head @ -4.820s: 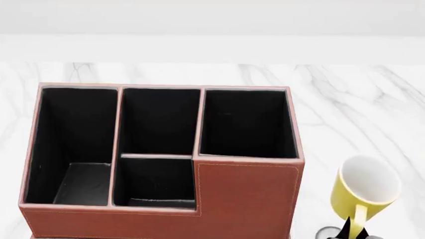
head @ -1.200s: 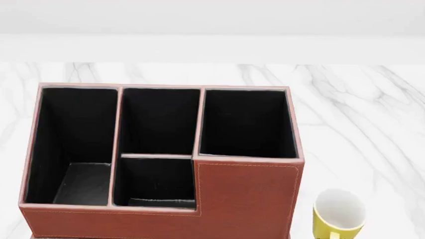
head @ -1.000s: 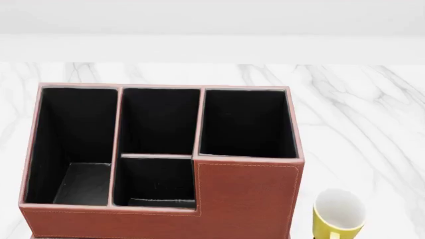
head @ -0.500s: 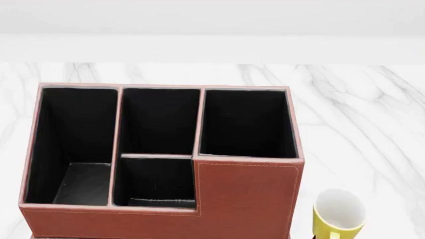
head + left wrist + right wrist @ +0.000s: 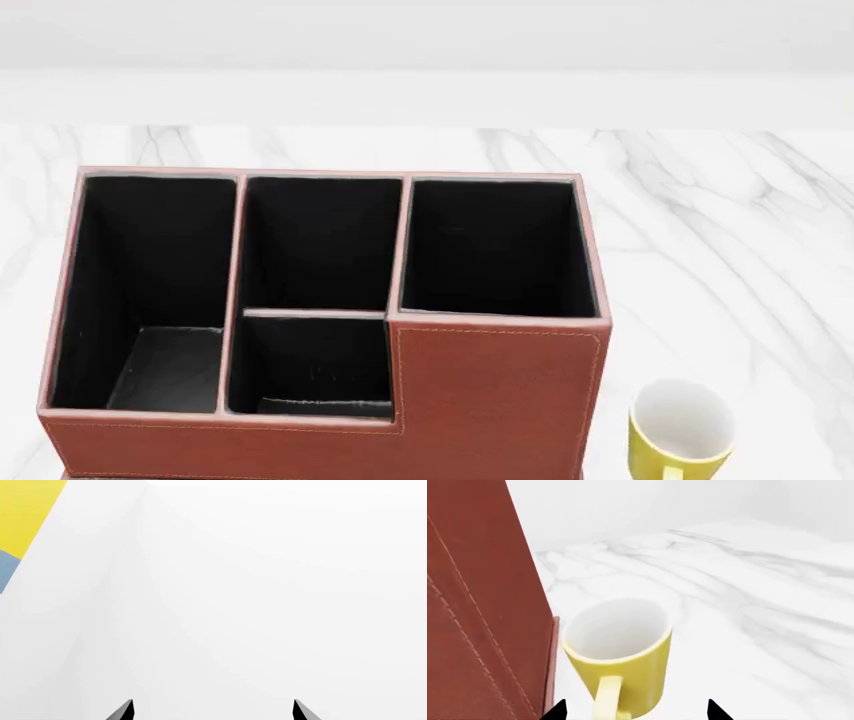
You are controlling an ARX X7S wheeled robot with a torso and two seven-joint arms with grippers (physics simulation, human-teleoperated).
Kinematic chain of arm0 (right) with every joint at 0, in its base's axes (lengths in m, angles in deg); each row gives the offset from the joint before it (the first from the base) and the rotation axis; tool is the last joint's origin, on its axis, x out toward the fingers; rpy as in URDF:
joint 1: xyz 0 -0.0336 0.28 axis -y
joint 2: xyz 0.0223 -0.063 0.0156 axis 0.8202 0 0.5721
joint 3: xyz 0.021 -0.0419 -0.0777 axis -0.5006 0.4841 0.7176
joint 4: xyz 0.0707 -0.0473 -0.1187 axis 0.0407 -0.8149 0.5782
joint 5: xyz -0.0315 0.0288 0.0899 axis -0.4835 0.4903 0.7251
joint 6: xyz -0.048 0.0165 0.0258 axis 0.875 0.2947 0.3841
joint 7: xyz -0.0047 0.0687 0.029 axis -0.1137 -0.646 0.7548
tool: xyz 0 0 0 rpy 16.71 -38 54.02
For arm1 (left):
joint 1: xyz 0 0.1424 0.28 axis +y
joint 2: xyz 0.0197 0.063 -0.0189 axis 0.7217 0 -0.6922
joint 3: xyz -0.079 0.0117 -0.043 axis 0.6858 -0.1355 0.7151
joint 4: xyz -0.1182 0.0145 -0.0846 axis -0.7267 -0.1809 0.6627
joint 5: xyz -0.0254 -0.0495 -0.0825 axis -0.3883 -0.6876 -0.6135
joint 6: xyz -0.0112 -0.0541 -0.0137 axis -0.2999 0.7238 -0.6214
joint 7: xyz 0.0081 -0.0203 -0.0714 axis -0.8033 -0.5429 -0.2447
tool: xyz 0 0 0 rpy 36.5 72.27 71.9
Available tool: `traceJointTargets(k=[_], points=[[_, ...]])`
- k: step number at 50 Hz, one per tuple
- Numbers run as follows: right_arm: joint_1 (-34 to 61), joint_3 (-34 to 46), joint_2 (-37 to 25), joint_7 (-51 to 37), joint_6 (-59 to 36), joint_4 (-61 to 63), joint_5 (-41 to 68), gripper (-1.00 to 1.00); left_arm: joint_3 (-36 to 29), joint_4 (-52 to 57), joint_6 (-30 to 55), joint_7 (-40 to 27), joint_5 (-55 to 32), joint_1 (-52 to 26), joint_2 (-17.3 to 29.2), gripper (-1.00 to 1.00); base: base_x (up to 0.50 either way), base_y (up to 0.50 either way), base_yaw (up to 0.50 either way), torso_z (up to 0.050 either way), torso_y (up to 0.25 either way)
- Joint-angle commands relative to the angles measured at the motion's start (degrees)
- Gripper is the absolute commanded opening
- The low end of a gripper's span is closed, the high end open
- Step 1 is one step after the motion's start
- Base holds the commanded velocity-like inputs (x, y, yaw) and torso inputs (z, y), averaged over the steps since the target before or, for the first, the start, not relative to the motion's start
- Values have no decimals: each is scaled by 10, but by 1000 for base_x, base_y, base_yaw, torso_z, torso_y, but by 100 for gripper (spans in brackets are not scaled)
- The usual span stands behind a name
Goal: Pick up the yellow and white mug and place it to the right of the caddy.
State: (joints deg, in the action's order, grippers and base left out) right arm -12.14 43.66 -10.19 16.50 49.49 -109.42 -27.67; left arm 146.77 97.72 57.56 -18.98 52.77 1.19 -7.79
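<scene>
While both grippers' jaws stand open, the yellow and white mug [image 5: 681, 432] sits upright just right of the caddy [image 5: 497, 400].

caddy [image 5: 497, 400]: no text, plain leather with stitching
yellow and white mug [image 5: 620, 655]: no print or logo
marble table [image 5: 721, 230]: no markings

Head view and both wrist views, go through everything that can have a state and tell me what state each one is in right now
Yellow and white cylindrical mug: upright on the marble table, empty, released, just right of the caddy.
Reddish-brown leather-look caddy: upright, all four black-lined compartments empty.
Right tool: open, tips either side of the mug's handle, not touching.
Left tool: open, holding nothing.
</scene>
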Motion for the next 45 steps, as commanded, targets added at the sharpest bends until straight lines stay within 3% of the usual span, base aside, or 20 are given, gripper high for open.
traceJointTargets(k=[1,45], points=[[-19,-2,-29,-37,15,49,-24,100,16,0,1,5,-14,0,0,100,0,0,0,0,0],[37,-28,-211,-231,-53,421,-190,100,4,0,1,1,-5,0,0,100,0,0,0,0,0]])
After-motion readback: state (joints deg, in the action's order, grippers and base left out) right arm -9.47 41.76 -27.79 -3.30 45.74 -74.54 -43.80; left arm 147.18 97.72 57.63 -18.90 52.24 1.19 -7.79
